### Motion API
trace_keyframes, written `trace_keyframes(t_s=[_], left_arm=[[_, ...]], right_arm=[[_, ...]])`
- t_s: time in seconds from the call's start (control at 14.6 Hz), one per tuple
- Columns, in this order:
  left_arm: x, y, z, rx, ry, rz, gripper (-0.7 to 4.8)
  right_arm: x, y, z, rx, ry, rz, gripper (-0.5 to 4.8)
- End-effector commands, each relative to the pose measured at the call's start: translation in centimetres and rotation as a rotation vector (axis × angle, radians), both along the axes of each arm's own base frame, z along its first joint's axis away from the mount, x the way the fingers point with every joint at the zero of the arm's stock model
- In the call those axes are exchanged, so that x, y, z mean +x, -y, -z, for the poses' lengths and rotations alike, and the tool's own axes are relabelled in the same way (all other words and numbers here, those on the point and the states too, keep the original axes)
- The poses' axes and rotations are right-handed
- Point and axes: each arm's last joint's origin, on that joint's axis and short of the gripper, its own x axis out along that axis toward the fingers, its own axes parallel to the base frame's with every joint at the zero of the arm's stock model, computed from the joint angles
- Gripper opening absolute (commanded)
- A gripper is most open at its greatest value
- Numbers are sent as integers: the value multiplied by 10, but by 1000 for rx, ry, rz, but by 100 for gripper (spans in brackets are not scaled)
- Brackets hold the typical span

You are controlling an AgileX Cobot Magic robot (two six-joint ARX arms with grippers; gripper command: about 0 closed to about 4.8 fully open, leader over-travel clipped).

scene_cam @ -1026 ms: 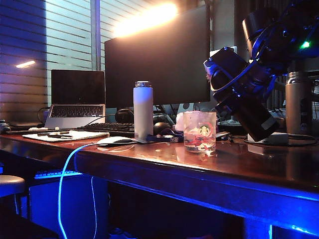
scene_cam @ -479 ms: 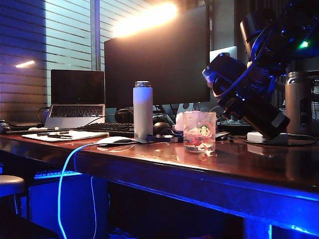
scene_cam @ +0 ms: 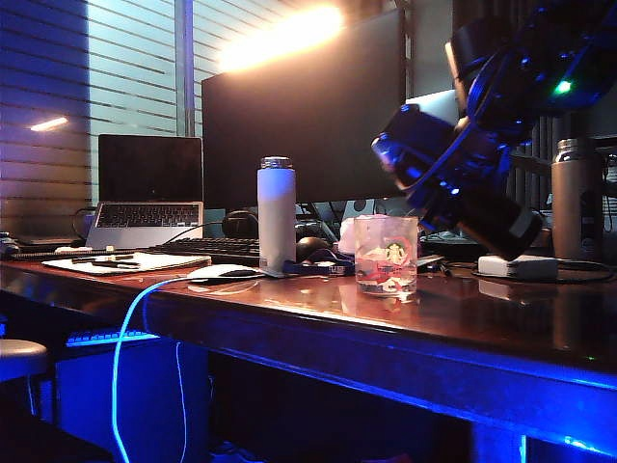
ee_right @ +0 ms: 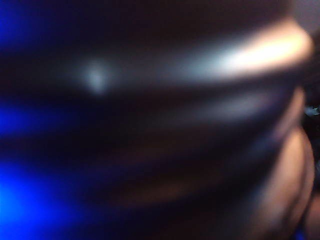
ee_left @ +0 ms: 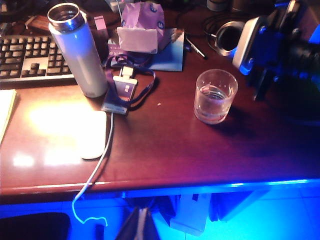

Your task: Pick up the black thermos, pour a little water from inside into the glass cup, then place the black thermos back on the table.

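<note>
Water low in glass cup (ee_left: 215, 96), right gripper (scene_cam: 461, 166)-held black thermos (scene_cam: 453, 183) tilted beside it.

Green round logo on glass cup (scene_cam: 394, 253); lettering unreadable.

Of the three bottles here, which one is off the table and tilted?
The black thermos, held tilted in the right gripper beside the glass cup; the white bottle and steel bottle stand upright.

Black thermos (scene_cam: 453, 183) tilted beside glass cup (scene_cam: 387, 255)
</note>
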Motion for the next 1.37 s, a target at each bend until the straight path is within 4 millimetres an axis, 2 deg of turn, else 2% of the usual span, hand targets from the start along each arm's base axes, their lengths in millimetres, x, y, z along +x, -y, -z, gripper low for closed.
trace_keyframes(t_s=[0.07,0.41,1.37], left_arm=[[-1,0,-2,-4,13,5,-3],[-1,0,-2,-4,13,5,-3],[-1,0,-2,-4,13,5,-3]], right_arm=[[2,-1,-11,-39,59,0,12],[2,0,-7,-179,40,14,12],[0,-4,-7,-325,36,-9,12]])
